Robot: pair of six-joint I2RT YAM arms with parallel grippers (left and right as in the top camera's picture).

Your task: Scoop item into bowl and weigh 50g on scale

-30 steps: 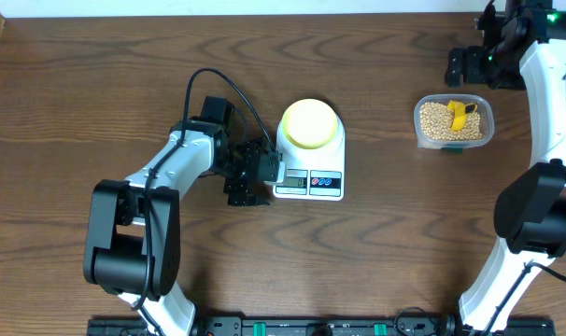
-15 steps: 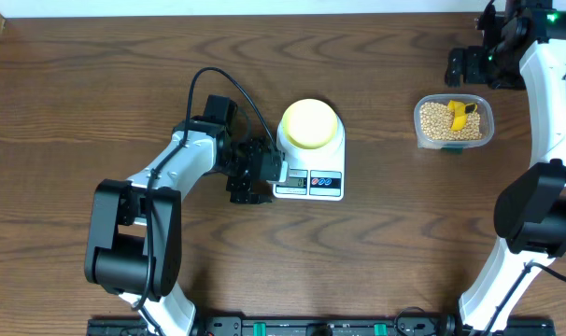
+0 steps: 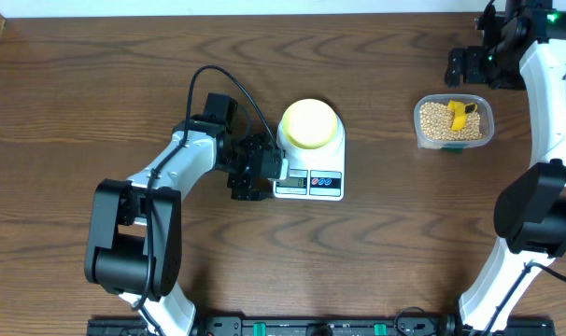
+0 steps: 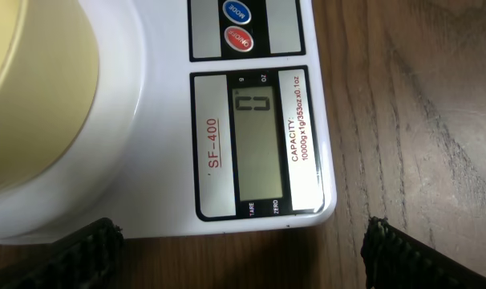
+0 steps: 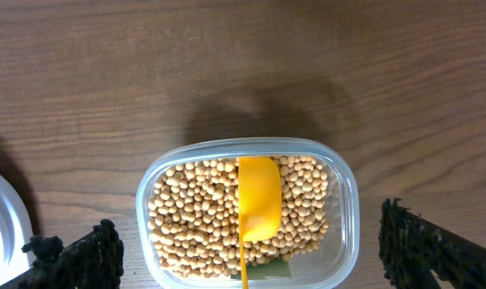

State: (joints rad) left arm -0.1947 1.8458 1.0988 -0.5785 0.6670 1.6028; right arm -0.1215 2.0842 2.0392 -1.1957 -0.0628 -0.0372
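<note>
Finds the left gripper point(image 3: 264, 174) wide and empty at nine o'clock of the scale point(image 3: 309, 183), the bowl point(image 3: 308, 123) on it bare of beans; at three o'clock spots the beans point(image 3: 435, 122) and a yellow scoop point(image 3: 461, 114) in the clear tub point(image 3: 419, 133), the right gripper point(image 3: 465, 67) wide and empty at its twelve. Risks nudging the scale with the left fingers point(image 4: 87, 255) and upsetting the zero, or spilling beans on the carry. Cannot read the display point(image 4: 257, 144) digit surely, nor see the scoop's handle end.

Left wrist: bowl point(image 4: 34, 88) cut by frame edge; right wrist: scoop point(image 5: 259, 197) handle runs off bottom.
</note>
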